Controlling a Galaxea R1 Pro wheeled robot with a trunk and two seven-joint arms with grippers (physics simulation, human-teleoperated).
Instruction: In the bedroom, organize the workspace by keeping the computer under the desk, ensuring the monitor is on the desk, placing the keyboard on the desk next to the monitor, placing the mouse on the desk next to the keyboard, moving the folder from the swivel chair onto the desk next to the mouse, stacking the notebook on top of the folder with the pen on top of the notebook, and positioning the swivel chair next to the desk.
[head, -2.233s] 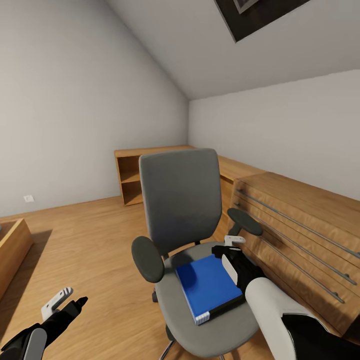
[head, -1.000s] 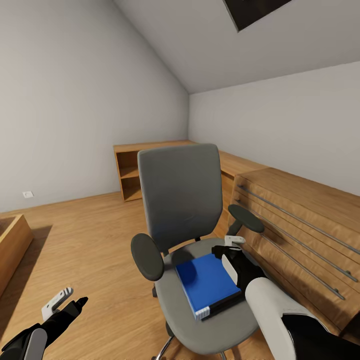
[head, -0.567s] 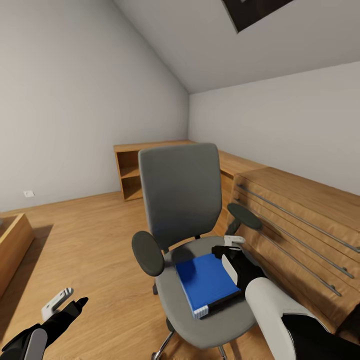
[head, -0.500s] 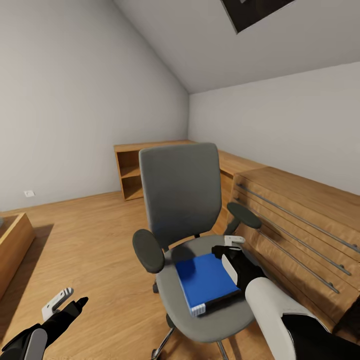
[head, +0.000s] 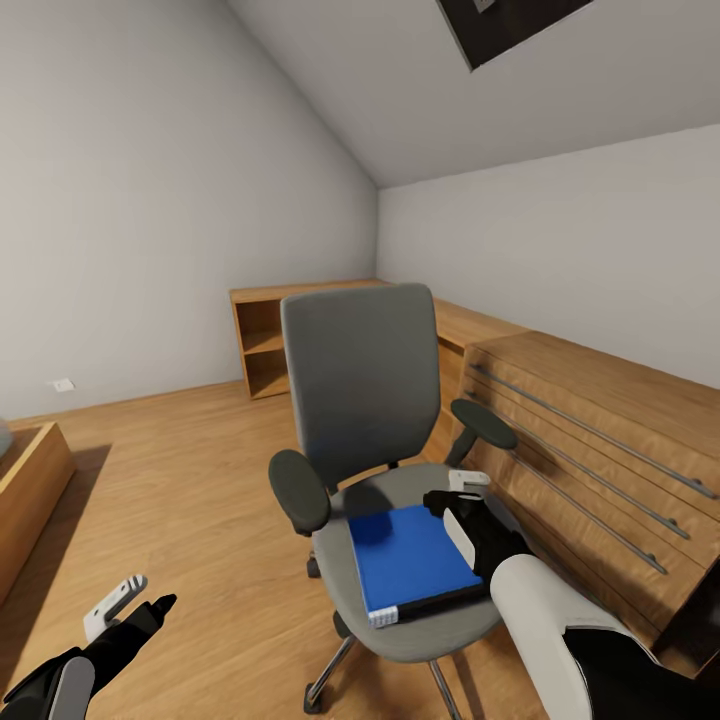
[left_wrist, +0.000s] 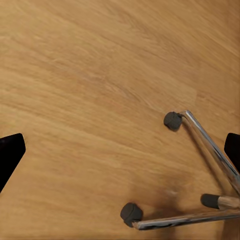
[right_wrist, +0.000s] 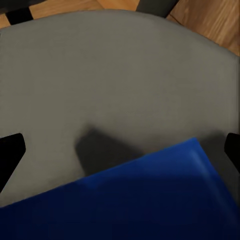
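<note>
The grey swivel chair (head: 360, 380) stands in the middle of the head view, facing me. A flat bright-blue folder (head: 410, 555) lies on its seat. My right gripper (head: 452, 492) hovers open at the folder's far right corner, just above the seat. In the right wrist view the right gripper (right_wrist: 121, 149) has its fingers spread wide over the grey seat (right_wrist: 120, 75), with the folder (right_wrist: 140, 200) below them. My left gripper (head: 130, 605) hangs open and empty over the floor, left of the chair. The left wrist view shows the left gripper (left_wrist: 122, 150) above the chair's chrome base (left_wrist: 210, 145).
A light-wood chest with metal rails (head: 600, 440) stands close behind the chair on the right. An open wooden shelf unit (head: 265, 350) sits against the back wall. A wooden box (head: 30, 480) is at the far left. Wood floor (head: 180, 480) lies between.
The whole picture has shifted slightly, so the camera has moved. More of the chair's base shows now. Both arms keep their places in the picture.
</note>
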